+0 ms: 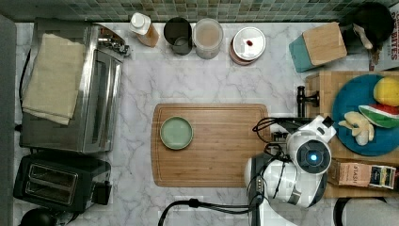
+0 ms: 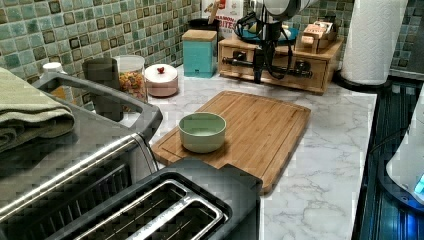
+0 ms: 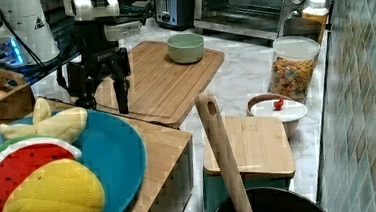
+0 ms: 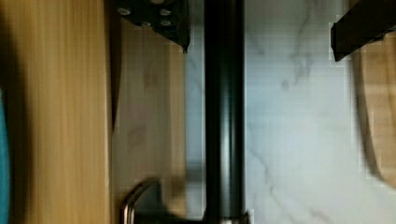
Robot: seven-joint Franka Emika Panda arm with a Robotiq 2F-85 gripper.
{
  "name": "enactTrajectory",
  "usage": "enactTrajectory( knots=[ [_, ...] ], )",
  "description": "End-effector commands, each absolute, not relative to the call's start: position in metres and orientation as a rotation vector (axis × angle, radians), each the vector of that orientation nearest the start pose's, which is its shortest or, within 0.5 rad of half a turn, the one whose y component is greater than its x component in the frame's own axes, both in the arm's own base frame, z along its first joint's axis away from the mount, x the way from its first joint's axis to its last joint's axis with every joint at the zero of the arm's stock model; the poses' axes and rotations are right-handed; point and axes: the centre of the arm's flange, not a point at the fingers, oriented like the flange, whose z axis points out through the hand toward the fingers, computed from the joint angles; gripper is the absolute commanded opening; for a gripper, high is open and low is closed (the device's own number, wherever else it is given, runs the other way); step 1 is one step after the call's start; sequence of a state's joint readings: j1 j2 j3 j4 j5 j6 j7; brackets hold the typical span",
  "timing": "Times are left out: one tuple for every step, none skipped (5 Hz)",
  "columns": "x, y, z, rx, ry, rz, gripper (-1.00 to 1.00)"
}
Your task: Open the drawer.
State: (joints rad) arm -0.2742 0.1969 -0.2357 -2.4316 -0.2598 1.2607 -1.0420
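Marble worktop scene: the jaws straddle, wide apart, the handle of the drawer at upper right of the left view, seemingly unpulled.

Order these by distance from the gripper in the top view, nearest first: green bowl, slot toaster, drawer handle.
1. The drawer handle, right by the gripper.
2. The green bowl, on the cutting board toward the top view's left.
3. The slot toaster, at the top view's lower left.

Gripper spread, beside cutting board.
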Motion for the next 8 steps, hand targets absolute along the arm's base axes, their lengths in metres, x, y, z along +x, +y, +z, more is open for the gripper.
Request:
enactTrajectory(
  knots=[
    [0.452, -0.248, 0.203, -3.336, 0.127, -0.132, 1.0],
    [0.456, -0.238, 0.21, -3.332, 0.136, -0.132, 1.0],
    [0.459, -0.23, 0.209, -3.324, 0.103, -0.116, 1.0],
    [0.465, -0.21, 0.217, -3.279, -0.005, -0.054, 1.0],
    [0.47, -0.159, 0.227, -3.279, -0.048, -0.011, 1.0],
    [0.464, -0.107, 0.228, -3.254, -0.114, -0.051, 1.0],
    [0.463, -0.064, 0.223, -3.233, -0.154, -0.03, 1.0],
    [0.461, -0.031, 0.223, -3.192, -0.179, 0.025, 1.0]
  ],
)
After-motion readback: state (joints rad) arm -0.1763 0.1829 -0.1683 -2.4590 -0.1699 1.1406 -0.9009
